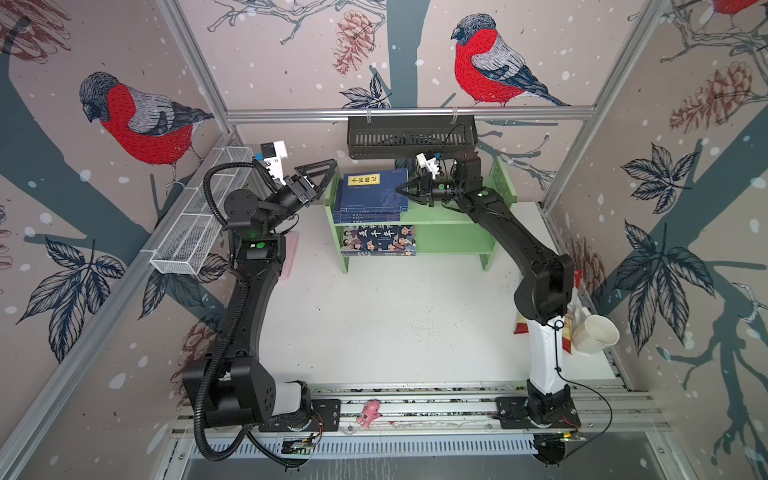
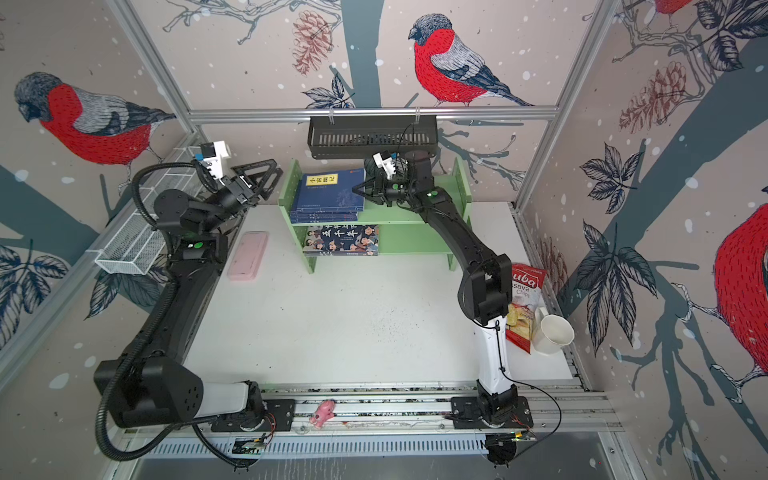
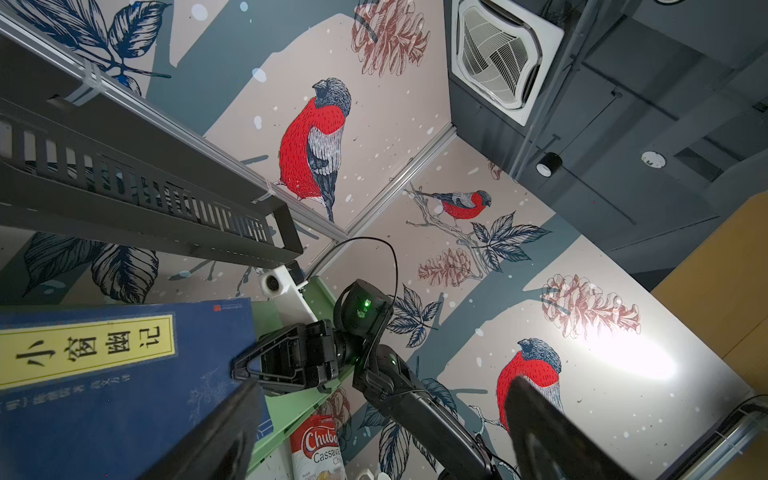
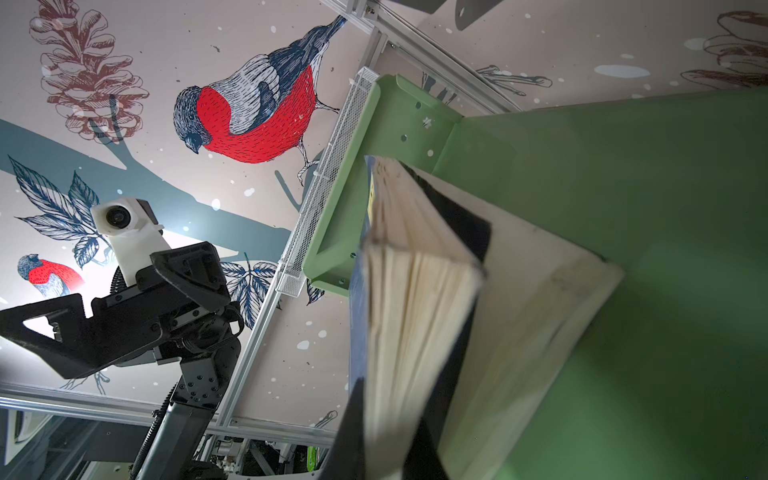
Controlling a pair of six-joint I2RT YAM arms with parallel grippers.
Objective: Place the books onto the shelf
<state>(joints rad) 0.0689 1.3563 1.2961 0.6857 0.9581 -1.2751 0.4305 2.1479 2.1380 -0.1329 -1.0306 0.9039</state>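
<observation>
The light green shelf (image 1: 449, 216) stands at the back of the table. A stack of dark navy books (image 1: 372, 189) lies on its upper tier, and the top one carries a yellow title label. The colourful cartoon book (image 1: 379, 240) lies on the lower tier. My right gripper (image 1: 401, 190) is shut on the right edge of the top navy book (image 4: 407, 311). In the right wrist view that book angles away from the one beneath it. My left gripper (image 1: 328, 176) hangs open and empty just left of the shelf's side panel, with its fingers (image 3: 224, 432) wide apart.
A black slotted basket (image 1: 411, 137) hangs on the back rail right above the shelf. A white mesh tray (image 1: 195, 224) runs along the left wall. A pink case (image 2: 247, 254) lies left of the shelf. A chips bag (image 2: 523, 307) and a white mug (image 2: 555, 334) sit at the right edge.
</observation>
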